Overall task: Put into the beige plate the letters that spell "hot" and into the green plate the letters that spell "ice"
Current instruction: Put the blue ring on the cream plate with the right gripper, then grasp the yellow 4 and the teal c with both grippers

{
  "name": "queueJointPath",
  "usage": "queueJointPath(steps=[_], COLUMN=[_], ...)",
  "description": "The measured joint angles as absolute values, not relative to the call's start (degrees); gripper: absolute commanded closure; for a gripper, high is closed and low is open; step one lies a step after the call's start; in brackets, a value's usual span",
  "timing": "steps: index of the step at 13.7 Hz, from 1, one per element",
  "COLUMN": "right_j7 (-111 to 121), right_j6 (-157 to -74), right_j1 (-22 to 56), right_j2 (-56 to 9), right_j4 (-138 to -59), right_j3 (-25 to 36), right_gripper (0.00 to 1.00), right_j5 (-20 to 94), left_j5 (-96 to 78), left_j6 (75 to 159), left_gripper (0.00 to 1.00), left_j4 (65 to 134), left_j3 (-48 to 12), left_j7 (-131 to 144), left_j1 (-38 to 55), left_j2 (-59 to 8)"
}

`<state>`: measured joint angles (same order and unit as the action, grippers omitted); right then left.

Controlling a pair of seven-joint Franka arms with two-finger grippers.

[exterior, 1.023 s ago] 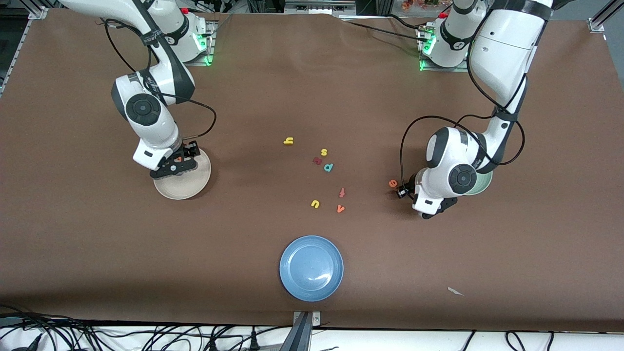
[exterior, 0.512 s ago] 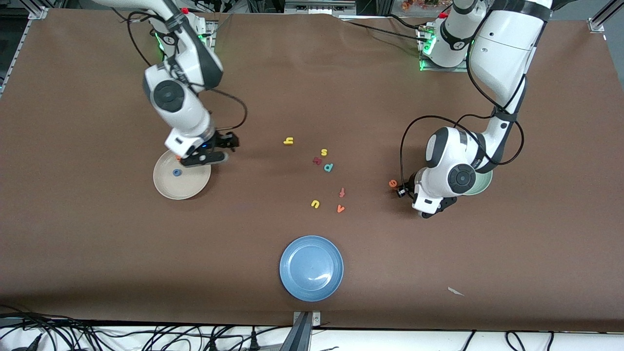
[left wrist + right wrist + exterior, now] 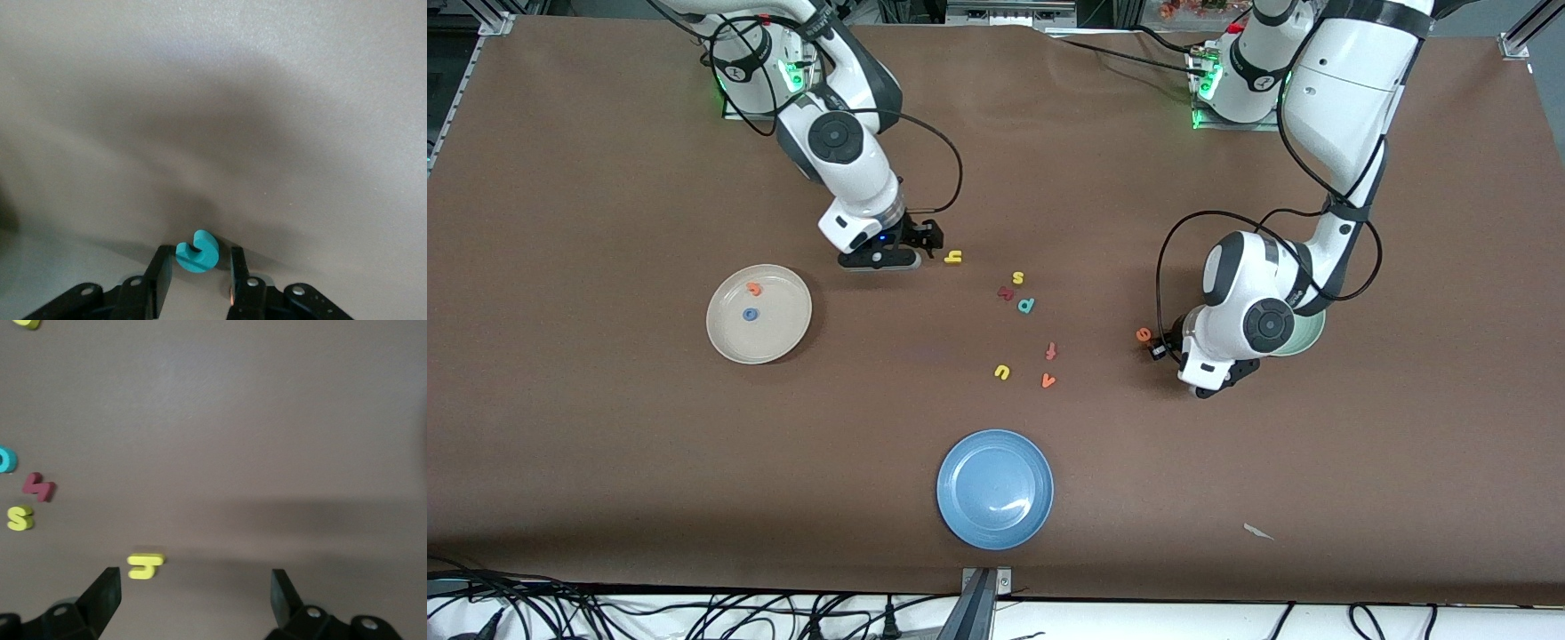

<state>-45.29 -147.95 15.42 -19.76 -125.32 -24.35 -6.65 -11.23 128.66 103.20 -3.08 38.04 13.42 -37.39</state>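
The beige plate (image 3: 781, 336) holds the orange t (image 3: 754, 288) and the blue o (image 3: 750, 314). My right gripper (image 3: 880, 260) (image 3: 193, 593) stands open, low over the table beside the yellow h (image 3: 953, 258) (image 3: 145, 565). My left gripper (image 3: 1223, 380) (image 3: 198, 257) is down beside the green plate (image 3: 1307, 336), which the arm partly hides. The teal c (image 3: 197, 251) sits between its fingers, touching one, with a gap to the other. The orange e (image 3: 1143, 334) lies beside that hand. The dark red i (image 3: 1005, 292) (image 3: 39, 487) lies mid-table.
Loose letters mid-table: yellow s (image 3: 1017, 277), teal p (image 3: 1025, 306), red f (image 3: 1050, 350), yellow u (image 3: 1002, 372), orange v (image 3: 1048, 380). A blue plate (image 3: 994, 489) sits nearest the front camera. A small pale scrap (image 3: 1258, 532) lies toward the left arm's end.
My right arm has swung from over the beige plate to beside the yellow h, leaving the orange t in the plate. The left arm has stayed in place.
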Motion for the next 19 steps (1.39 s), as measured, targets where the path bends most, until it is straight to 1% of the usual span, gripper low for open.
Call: queueJointPath(steps=[2, 4, 10, 12, 14, 15, 19], right_j7=[-49.3, -53.57, -70.29, -71.69, -71.71, -71.71, -71.72], right_j6=[-150.51, -151.1, -151.2, -151.21, -151.21, -151.21, -151.21], right_j1=[17.51, 19.43, 24.81, 25.36, 25.36, 25.36, 25.36], right_j2=[-22.18, -24.38, -31.75, -32.81, -32.86, -32.86, -32.86], right_j4=[-125.02, -124.05, -119.68, -119.03, -118.87, -118.8, -118.73], right_j3=[-23.83, -23.05, -21.68, -21.41, -21.25, -21.18, -21.13], right_gripper=[0.01, 0.01, 0.01, 0.01, 0.05, 0.09, 0.44], right_j5=[-7.99, -11.58, -27.54, -28.84, -28.96, -28.99, -29.82], left_j5=[-11.23, -11.23, -11.23, -11.23, -11.23, -11.23, -11.23], left_j6=[128.66, 128.66, 128.66, 128.69, 128.87, 128.88, 128.9], left_gripper=[0.57, 0.57, 0.57, 0.57, 0.57, 0.57, 0.57], left_j4=[103.2, 103.2, 103.15, 103.07, 103.0, 103.0, 102.99], left_j3=[-3.08, -3.08, -2.84, -2.59, -2.26, -2.25, -2.27], left_j7=[38.04, 38.04, 38.04, 38.04, 38.04, 38.04, 38.04], left_j1=[13.41, 13.41, 13.38, 13.36, 13.26, 13.16, 13.16], left_j2=[-37.39, -37.39, -37.39, -37.4, -37.41, -37.44, -37.46])
